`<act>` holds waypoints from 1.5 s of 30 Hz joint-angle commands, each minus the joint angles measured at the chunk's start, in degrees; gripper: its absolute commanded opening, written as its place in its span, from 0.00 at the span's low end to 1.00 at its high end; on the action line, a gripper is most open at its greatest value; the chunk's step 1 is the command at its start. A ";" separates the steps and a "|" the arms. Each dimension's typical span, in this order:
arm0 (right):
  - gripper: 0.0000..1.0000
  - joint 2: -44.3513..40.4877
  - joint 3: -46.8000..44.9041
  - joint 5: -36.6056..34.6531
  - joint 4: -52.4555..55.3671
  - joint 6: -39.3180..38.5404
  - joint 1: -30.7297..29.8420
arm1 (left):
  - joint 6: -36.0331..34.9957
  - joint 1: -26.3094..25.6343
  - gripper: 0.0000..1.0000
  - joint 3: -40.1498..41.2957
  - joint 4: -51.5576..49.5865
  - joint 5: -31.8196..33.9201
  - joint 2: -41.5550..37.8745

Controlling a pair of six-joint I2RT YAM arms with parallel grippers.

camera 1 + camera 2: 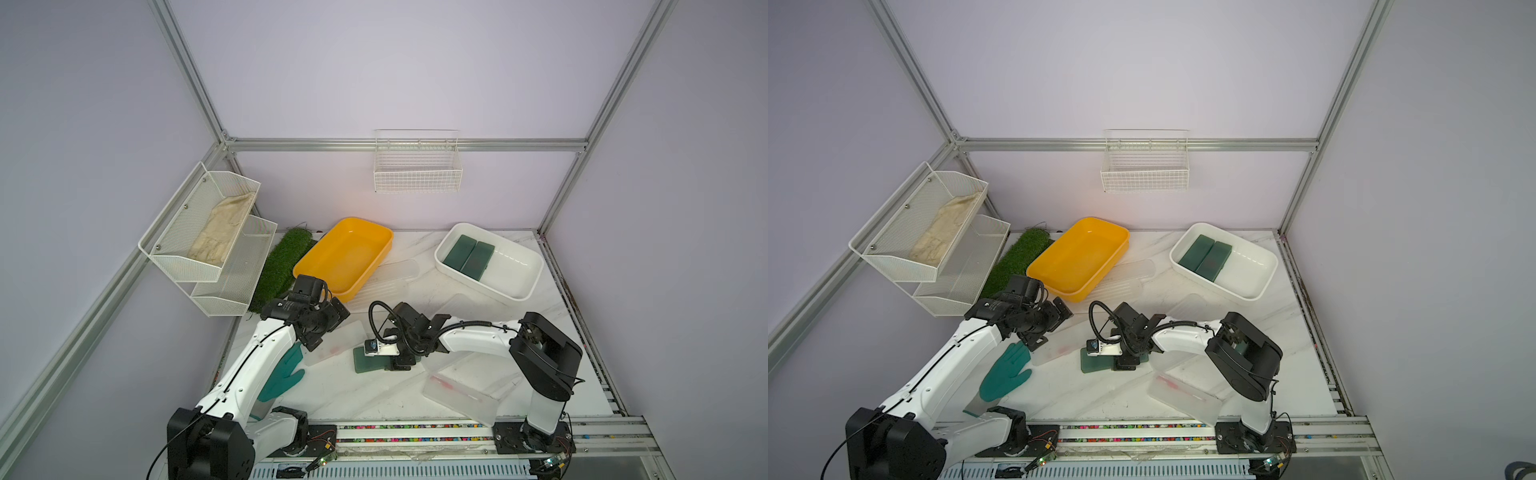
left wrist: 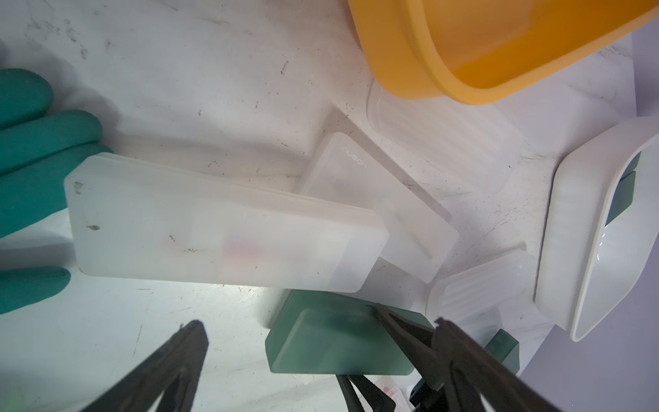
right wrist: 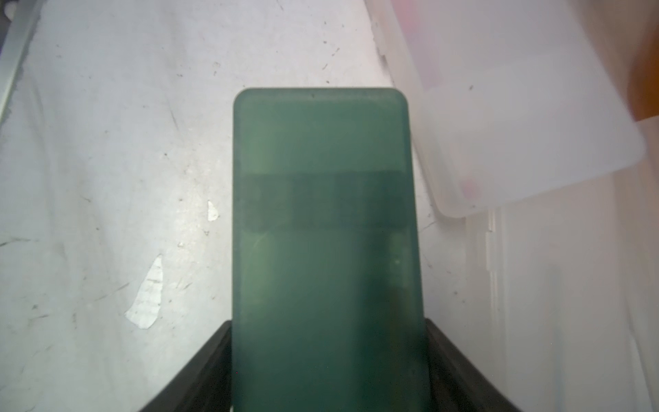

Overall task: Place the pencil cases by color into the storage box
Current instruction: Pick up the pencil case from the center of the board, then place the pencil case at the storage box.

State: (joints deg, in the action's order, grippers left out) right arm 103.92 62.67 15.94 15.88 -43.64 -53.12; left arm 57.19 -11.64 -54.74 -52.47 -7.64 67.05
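A dark green pencil case (image 1: 362, 365) (image 1: 1091, 363) (image 3: 324, 214) lies mid-table, and my right gripper (image 1: 400, 362) (image 1: 1126, 362) (image 3: 328, 331) is shut on its sides. In the left wrist view the same green case (image 2: 331, 339) shows. My left gripper (image 1: 328, 328) (image 1: 1050, 326) (image 2: 317, 324) hangs open above a frosted pencil case (image 1: 338, 343) (image 1: 1054, 349) (image 2: 221, 228). Two green cases (image 1: 469, 255) (image 1: 1204, 255) lie side by side in the white storage box (image 1: 490, 289) (image 1: 1223, 287). Further frosted cases lie at the front right (image 1: 461, 392) (image 1: 1183, 395) and by the yellow box (image 1: 395, 274).
A yellow box (image 1: 388, 241) (image 1: 1125, 241) (image 2: 410, 71) stands at the back left of the table. A teal rubber glove (image 1: 286, 372) (image 1: 1005, 374) (image 2: 32, 160) lies under my left arm. A wire shelf (image 1: 203, 232), a grass mat (image 1: 282, 262) and a wall basket (image 1: 417, 166) line the edges.
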 commanded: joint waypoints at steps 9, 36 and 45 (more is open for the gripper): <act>0.65 -6.85 -1.85 4.03 -6.26 6.25 4.01 | -3.81 0.30 1.00 -3.12 6.14 -3.00 -2.66; 0.66 -9.06 -3.95 -14.56 -22.20 26.47 10.67 | -13.26 0.30 1.00 -4.49 16.55 -1.85 -4.55; 0.65 -8.20 -2.20 -21.79 -24.81 34.58 12.26 | -18.22 -1.66 1.00 -6.17 21.31 -0.93 -2.31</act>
State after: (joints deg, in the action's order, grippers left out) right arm 95.57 58.57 -2.00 -4.47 -13.98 -41.85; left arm 42.50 -12.23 -57.32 -35.48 -9.47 64.58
